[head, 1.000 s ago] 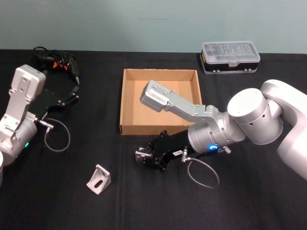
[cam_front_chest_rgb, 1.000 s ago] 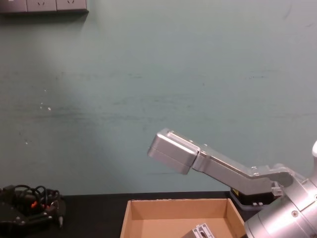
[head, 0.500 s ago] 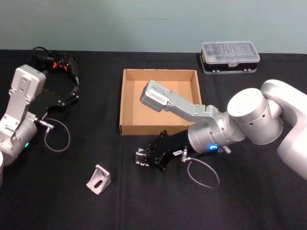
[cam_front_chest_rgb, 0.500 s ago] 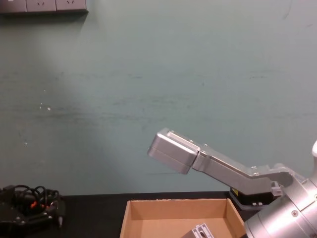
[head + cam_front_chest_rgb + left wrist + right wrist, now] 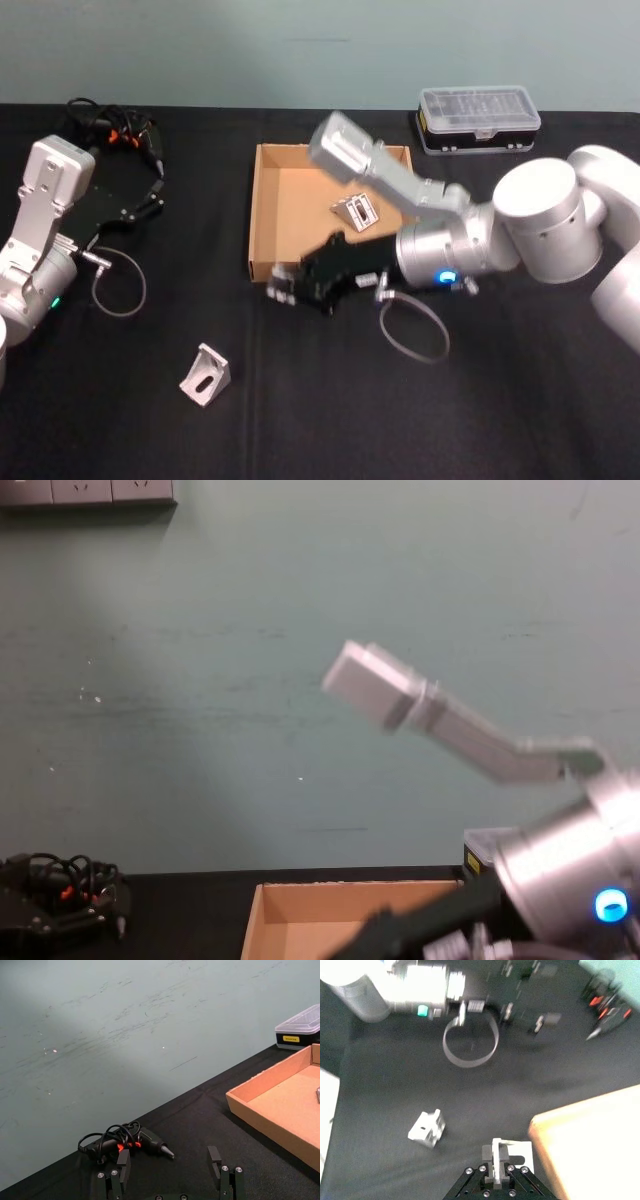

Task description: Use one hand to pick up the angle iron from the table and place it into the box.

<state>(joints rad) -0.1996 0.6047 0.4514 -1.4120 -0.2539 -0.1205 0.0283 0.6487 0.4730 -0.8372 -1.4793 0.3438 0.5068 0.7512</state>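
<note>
Silvery loose angle iron (image 5: 206,375) nearest of all, lying alone on the black tabletop (image 5: 120,420), well apart from the box (image 5: 256,215). Farther in, dark right gripper (image 5: 279,290) at the near left corner of the box, fingers drawn narrow and clamped on a small pale metal piece, the held angle iron (image 5: 495,1146). Seen from the right wrist, poised over bare black tabletop just beside the box's corner, outside the walls; height above the surface not readable. Behind that, shallow tan cardboard box with low walls, open on top, one angle iron in the box (image 5: 354,211) resting on the floor toward the right far part, free of the walls. Rest of the cardboard floor bare tan. Silver-grey link of the right arm slanting up above the box's far right corner. Off to the robot's left, left gripper (image 5: 169,1160) parked low over the tabletop, fingers spread wide, gripping nothing. Beyond it, near the tabletop's far edge, a black hot glue gun with orange marks and a tangle of black cable. Farthest back on the right, clear-lidded plastic case (image 5: 480,118) with black base, lid closed, just behind the box's far right corner and not touching it.
</note>
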